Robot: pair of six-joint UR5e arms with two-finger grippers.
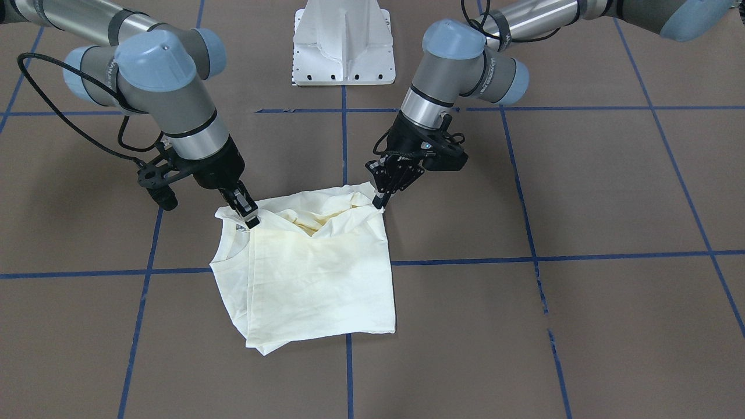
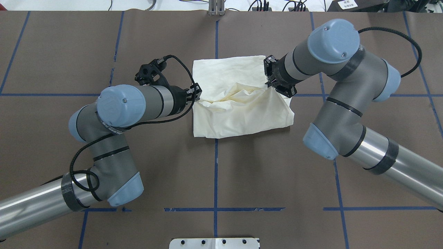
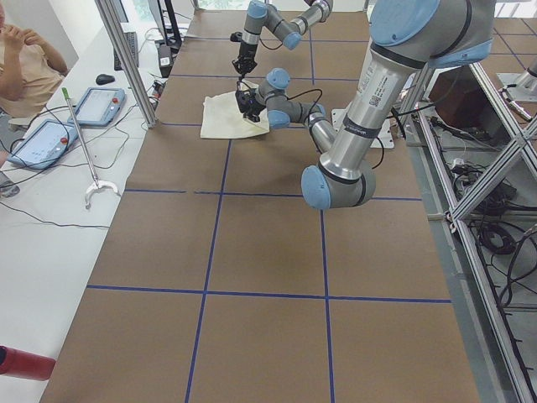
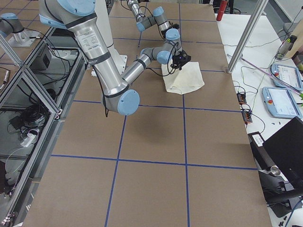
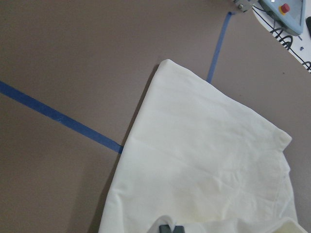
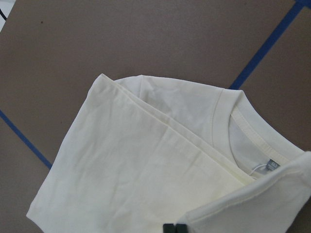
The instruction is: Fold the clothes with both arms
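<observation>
- The cream-white, thin, long-sleeved T-shirt lies part-folded in a rough rectangle on the brown paper-covered table, across a blue tape line. The plain side is up and I see no print
- I read the left gripper as narrow-jawed, nipped on the T-shirt's corner on the robot's side. The right gripper has the same hold on the other corner of that edge, near the ribbed collar
- Between the two pinches the cloth slumps into a loose crumpled ridge
- Risk: the fabric is thin and each pinch is small, so a corner may slip out if one arm pulls ahead of the other
- Risk: I cannot tell how many layers each jaw holds. If it is only the top one, the stack underneath would peel open
- Risk: if the arms don't spread to take up the slack, the ridge gets trapped as a crease
- Containers: none in any view, so the T-shirt rests directly on the paper
</observation>
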